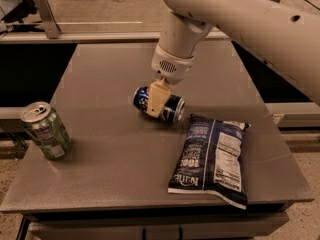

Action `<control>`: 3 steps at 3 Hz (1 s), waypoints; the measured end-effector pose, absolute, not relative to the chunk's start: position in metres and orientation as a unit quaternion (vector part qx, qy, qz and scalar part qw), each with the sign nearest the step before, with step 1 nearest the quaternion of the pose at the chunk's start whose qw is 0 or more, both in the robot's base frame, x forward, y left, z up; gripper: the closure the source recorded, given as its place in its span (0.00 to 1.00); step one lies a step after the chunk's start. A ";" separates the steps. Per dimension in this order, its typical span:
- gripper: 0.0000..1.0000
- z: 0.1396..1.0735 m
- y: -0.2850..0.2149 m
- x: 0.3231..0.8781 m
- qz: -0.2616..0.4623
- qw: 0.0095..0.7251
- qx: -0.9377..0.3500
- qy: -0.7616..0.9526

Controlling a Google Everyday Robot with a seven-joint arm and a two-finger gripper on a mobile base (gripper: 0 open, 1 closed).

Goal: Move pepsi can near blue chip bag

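Note:
The pepsi can (171, 109), dark blue with silver ends, lies on its side near the middle of the grey table (115, 154). My gripper (156, 100) reaches down from the white arm and is opening around the can's middle. One tan finger (157, 96) shows in front of the can; the other is hidden behind it. I cannot tell whether the can touches the table. The blue chip bag (212, 158), navy with white print and a label panel, lies flat just to the right and front of the can, a small gap away.
A green can (46, 130) stands upright near the table's left edge. The white arm (240, 19) crosses the upper right of the view. A dark gap and a rail (100, 36) lie behind the table.

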State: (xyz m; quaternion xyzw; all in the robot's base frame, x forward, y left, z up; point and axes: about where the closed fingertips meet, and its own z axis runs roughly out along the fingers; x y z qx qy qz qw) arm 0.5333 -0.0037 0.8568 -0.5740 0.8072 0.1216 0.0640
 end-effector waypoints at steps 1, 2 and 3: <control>0.58 0.854 -0.004 0.531 0.122 0.057 -0.576 0.806; 0.35 0.853 -0.005 0.531 0.128 0.052 -0.577 0.805; 0.12 0.853 -0.003 0.532 0.127 0.055 -0.577 0.805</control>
